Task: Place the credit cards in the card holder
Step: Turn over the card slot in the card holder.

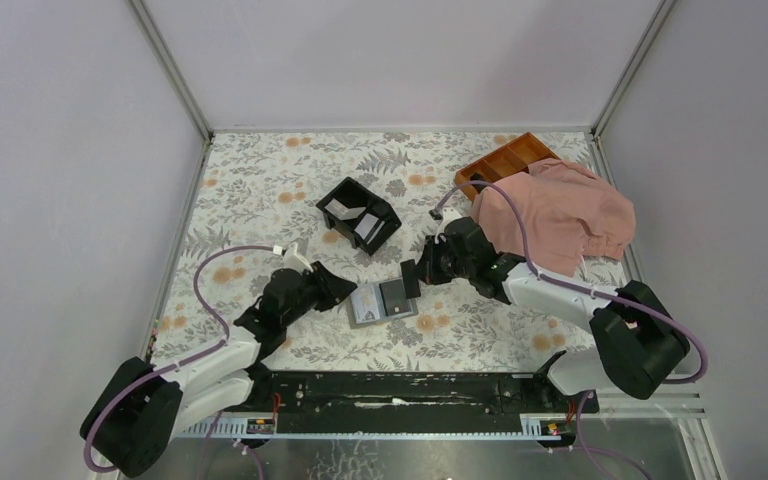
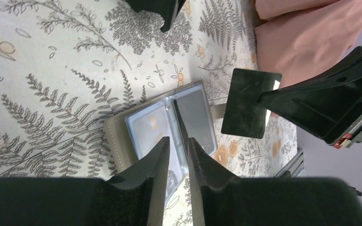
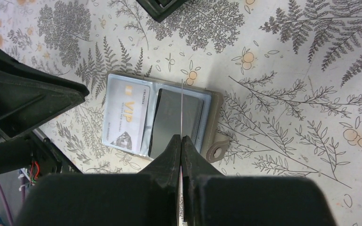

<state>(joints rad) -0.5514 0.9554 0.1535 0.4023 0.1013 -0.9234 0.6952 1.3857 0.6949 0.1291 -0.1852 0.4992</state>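
Right hand (image 3: 181, 141), clamped on a dark credit card (image 2: 247, 103) poised edge-on above the open card holder (image 1: 382, 303) lying centre-near on the worktop (image 1: 260, 180), should square the card to its pocket before sliding, while left hand (image 2: 179, 143), narrowly parted and apparently empty, hovers above the holder.

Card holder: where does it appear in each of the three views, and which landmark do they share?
Top external: card holder lies just below centre.
Left wrist: centre.
Right wrist: centre-left.
Shared landmark: black box, at the top edge in both wrist views.
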